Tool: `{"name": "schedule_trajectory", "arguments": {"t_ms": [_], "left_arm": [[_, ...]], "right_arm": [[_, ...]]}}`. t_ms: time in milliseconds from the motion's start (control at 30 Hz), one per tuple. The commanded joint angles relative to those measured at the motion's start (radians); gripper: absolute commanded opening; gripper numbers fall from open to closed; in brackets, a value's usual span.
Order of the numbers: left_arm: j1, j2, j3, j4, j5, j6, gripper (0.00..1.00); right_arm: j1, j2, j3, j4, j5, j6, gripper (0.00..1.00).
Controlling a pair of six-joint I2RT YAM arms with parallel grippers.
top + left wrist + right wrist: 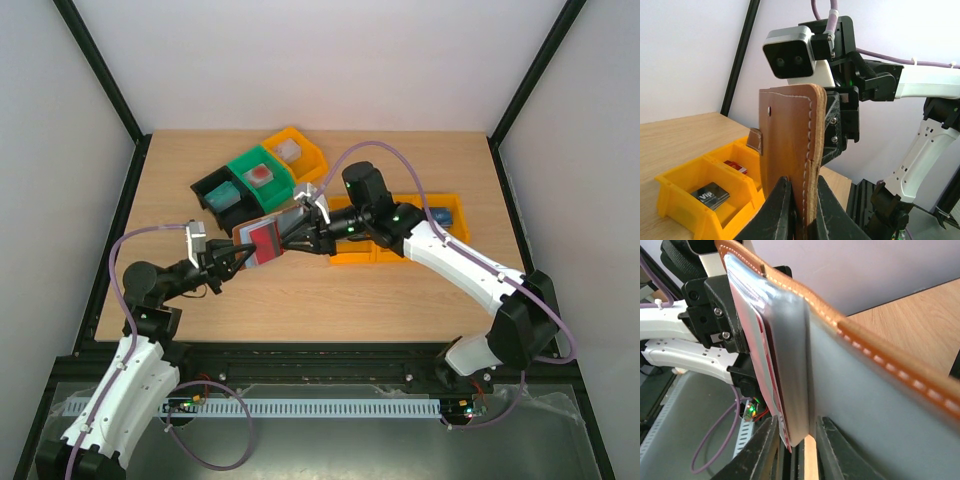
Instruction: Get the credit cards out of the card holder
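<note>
The brown leather card holder (pixel 262 240) hangs open above the table's middle, held between both arms. My left gripper (pixel 236 258) is shut on its stitched edge; the left wrist view shows the fingers (pixel 781 210) pinching the leather (pixel 790 135). My right gripper (pixel 300 233) meets it from the right. In the right wrist view its jaws (pixel 797 445) are still part open around the red credit card (pixel 774 407) and the pale blue-grey pocket (pixel 795 390) that the card sits in. The red card faces up in the top view (pixel 266 243).
Black (pixel 215 192), green (pixel 262 175) and yellow (pixel 297 150) bins stand at the back. More yellow bins (pixel 440 235) lie under the right arm; one (pixel 677 192) holds a black card (pixel 710 195) and the next a red item (pixel 735 166).
</note>
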Motion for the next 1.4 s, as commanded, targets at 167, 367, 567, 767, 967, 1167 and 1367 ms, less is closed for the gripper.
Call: {"name": "schedule_trajectory", "arguments": {"t_ms": [167, 367, 567, 767, 967, 1167, 1367], "left_arm": [[-0.007, -0.009, -0.007, 0.071, 0.031, 0.001, 0.02], [-0.006, -0.011, -0.006, 0.077, 0.054, 0.002, 0.02], [-0.007, -0.009, -0.007, 0.092, 0.056, 0.009, 0.02], [-0.008, -0.008, -0.006, 0.091, 0.055, 0.007, 0.02], [-0.007, -0.008, -0.01, 0.083, 0.044, 0.001, 0.02], [-0.007, -0.01, -0.017, 0.068, 0.037, -0.001, 0.02], [-0.008, -0.013, -0.022, 0.05, 0.051, -0.005, 0.07]], "right_arm": [[0.015, -0.001, 0.0, 0.129, 0.05, 0.062, 0.12], [0.014, -0.011, 0.005, 0.054, 0.138, -0.003, 0.12], [0.03, 0.01, 0.032, 0.097, 0.16, 0.055, 0.24], [0.071, 0.015, 0.039, 0.144, 0.068, 0.046, 0.25], [0.071, -0.018, 0.025, 0.173, -0.05, 0.048, 0.04], [0.05, -0.047, 0.0, 0.183, -0.07, 0.062, 0.02], [0.016, -0.059, 0.001, 0.194, -0.085, 0.077, 0.02]]}}
